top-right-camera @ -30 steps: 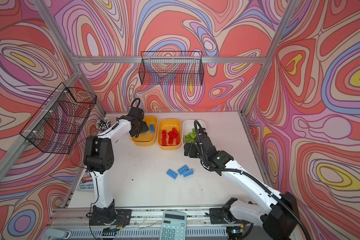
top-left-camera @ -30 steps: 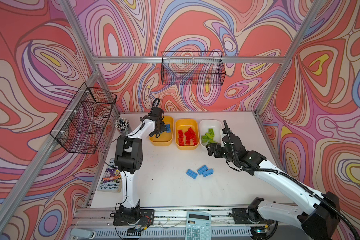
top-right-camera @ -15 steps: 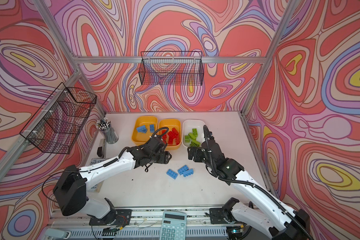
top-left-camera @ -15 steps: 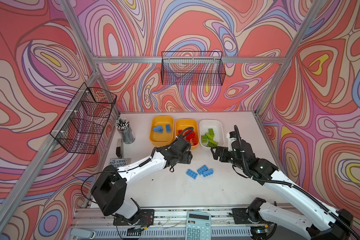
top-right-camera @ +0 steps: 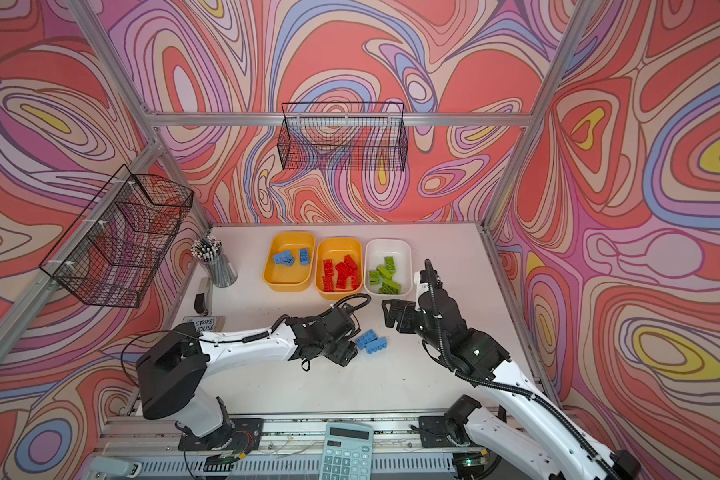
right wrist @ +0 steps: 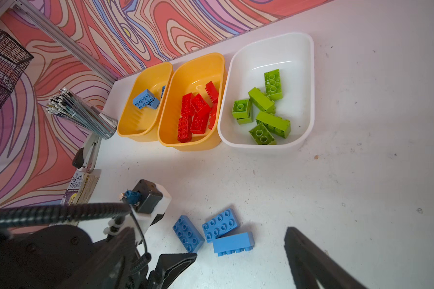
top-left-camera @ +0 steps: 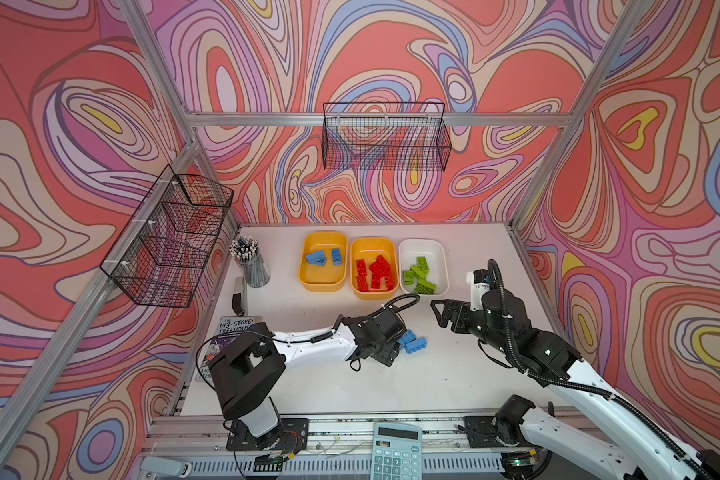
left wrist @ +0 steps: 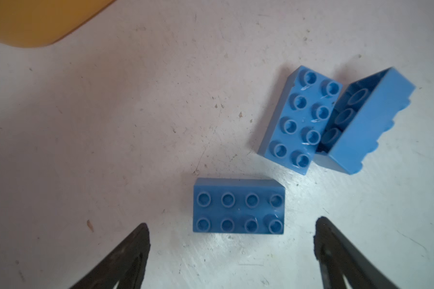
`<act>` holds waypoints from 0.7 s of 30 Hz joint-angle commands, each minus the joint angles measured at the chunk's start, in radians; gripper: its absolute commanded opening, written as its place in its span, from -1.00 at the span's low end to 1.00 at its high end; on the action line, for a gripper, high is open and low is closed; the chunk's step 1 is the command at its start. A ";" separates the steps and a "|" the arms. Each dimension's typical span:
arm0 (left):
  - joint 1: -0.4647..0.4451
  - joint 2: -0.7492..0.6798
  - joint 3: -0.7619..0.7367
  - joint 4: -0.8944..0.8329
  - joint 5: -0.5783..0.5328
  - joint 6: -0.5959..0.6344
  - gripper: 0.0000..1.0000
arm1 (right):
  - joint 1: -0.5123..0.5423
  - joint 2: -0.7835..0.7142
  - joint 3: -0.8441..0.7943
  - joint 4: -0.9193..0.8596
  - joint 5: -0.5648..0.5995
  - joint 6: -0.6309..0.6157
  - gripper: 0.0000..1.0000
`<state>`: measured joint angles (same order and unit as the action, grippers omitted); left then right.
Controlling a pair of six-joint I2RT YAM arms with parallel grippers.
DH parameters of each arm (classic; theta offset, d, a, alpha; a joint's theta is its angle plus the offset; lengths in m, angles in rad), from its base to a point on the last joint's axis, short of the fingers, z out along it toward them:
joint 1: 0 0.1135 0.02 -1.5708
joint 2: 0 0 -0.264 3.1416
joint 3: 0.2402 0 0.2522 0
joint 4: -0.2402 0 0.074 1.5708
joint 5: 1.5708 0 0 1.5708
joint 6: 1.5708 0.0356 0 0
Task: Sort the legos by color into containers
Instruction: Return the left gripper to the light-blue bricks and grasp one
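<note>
Left gripper [left wrist: 231, 222]: your jaws are standing apart, gripping nothing.
Nearest blue lego [left wrist: 238, 205]: lying studs-up just ahead of those jaws, centred on their gap.
Other two blue legos [left wrist: 300, 120]: touching each other, lying farther beyond the jaws.
Right gripper [top-left-camera: 443, 313]: your jaws are gaping wide, empty.
Containers [top-left-camera: 422, 248]: sitting well beyond both jaws, holding sorted legos.

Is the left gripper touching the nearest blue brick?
Apart. The left wrist view shows bare table between the brick and each jaw of the open left gripper.
</note>
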<state>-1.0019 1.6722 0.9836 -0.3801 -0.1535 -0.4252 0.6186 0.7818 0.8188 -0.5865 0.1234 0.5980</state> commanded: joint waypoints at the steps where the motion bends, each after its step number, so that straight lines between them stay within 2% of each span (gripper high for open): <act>1: -0.005 0.046 0.040 0.008 -0.012 0.031 0.78 | 0.003 -0.023 -0.012 -0.047 0.026 0.020 0.97; 12: -0.004 0.124 0.064 -0.004 -0.015 0.015 0.56 | 0.003 0.010 0.000 -0.038 0.030 0.021 0.96; 15: -0.004 0.136 0.065 -0.029 -0.011 -0.002 0.44 | 0.002 0.016 0.002 -0.033 0.029 0.021 0.96; 19: -0.004 0.136 0.051 -0.029 -0.016 -0.019 0.11 | 0.003 0.021 -0.001 -0.027 0.030 0.023 0.96; 21: -0.004 0.133 0.054 -0.044 -0.030 -0.026 0.06 | 0.003 0.020 -0.001 -0.028 0.029 0.026 0.96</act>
<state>-1.0023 1.7874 1.0374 -0.3656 -0.1558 -0.4335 0.6186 0.8017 0.8188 -0.6106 0.1379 0.6094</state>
